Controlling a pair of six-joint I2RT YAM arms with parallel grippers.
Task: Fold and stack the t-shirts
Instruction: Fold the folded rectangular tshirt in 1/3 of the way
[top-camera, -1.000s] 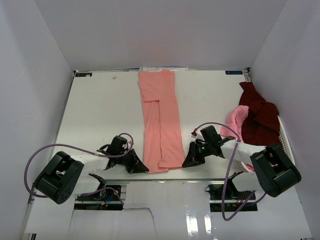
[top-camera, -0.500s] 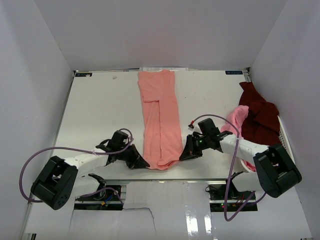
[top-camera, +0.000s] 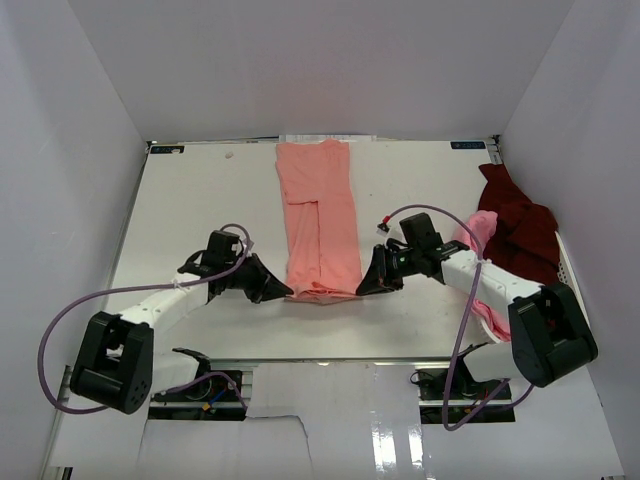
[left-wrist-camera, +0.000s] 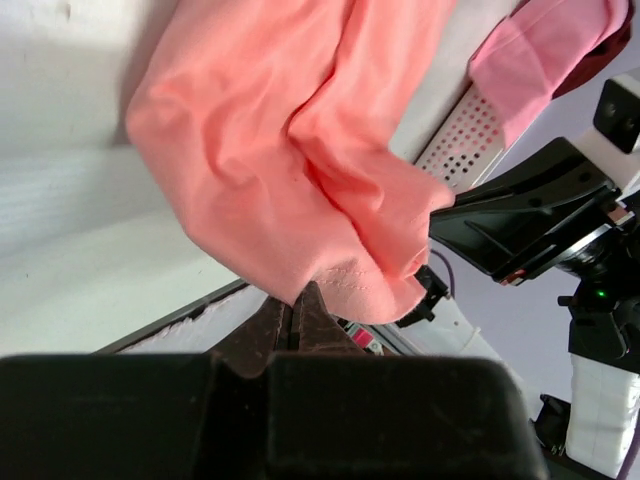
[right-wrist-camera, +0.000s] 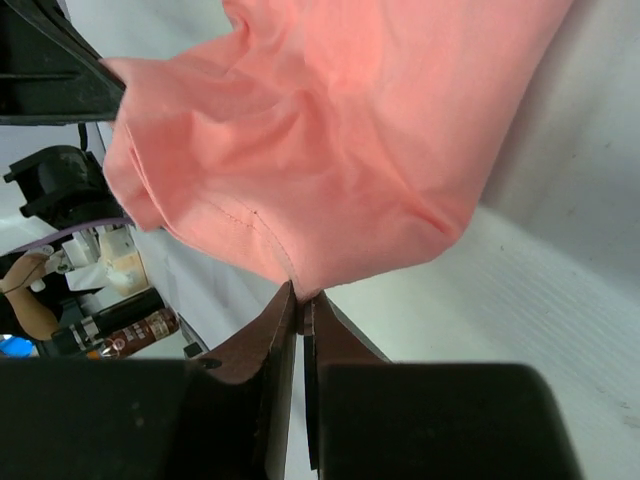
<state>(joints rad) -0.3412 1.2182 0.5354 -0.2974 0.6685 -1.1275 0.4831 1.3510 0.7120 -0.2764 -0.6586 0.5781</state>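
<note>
A: Where's the grip?
B: Left pincer (top-camera: 285, 293) and right pincer (top-camera: 362, 289) are each clenched on a near hem corner of the salmon t-shirt (top-camera: 318, 215), one either side, equally close
A: Its long axis?
B: Straight away from them across the tabletop (top-camera: 200, 200), reaching the far edge. Pink t-shirt (top-camera: 478, 232) and maroon t-shirt (top-camera: 520, 235) are heaped at the right — no writing I can read

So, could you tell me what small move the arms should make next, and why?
Probably carry the hem toward the far end and lay it down: the left fingers and right fingers are shut on the near corners of the salmon-pink t-shirt, lifted, while its far half lies flat.
</note>
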